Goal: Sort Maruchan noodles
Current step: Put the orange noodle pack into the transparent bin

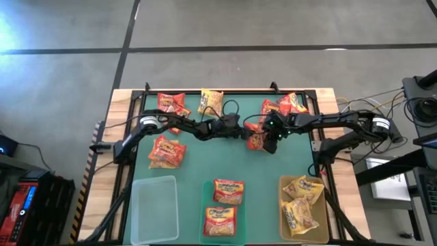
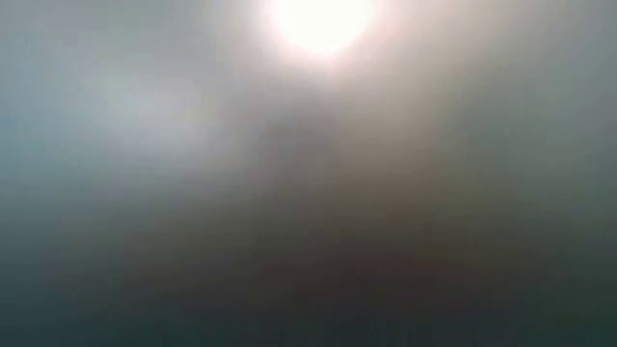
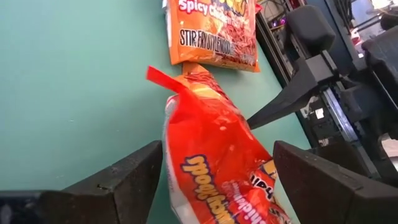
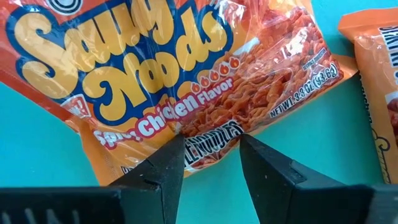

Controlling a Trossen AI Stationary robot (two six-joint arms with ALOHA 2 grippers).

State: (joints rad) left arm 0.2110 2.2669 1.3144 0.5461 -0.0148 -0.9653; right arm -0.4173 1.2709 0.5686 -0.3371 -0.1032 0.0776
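A grey concrete floor surrounds a wooden bench (image 1: pixel 123 102) topped with a green mat, seen from straight above. The low view is a blur of glare and shows nothing usable.

Both dark arms reach in toward the mat's centre, slightly toward twelve o'clock. The right claw (image 1: pixel 272 137) pinches the edge of an orange-red packet (image 1: pixel 257 139) between fingers (image 4: pixel 163 163) drawn close together on the wrapper. The left claw (image 1: pixel 231 127) has its fingers (image 3: pixel 127 177) set wide apart on either side of the same packet, not visibly pressing it.

Other Maruchan noodles lie scattered: two piles of red and orange packets (image 1: pixel 173 104) on the left, a yellow packet (image 1: pixel 211 101) at twelve, and two more orange-red packets (image 1: pixel 287 104) at one o'clock.

Along the six o'clock edge sit three bins: a clear bin (image 1: pixel 153 205) with nothing in it at seven, a green bin (image 1: pixel 206 210) at six holding two red packets, and a third bin (image 1: pixel 284 215) at five holding yellow ones.

The likely risk: the slick, crinkly wrapper is held only by its edge, so it may slip free or tear if both arms pull differently. The arms are also very close and could collide.
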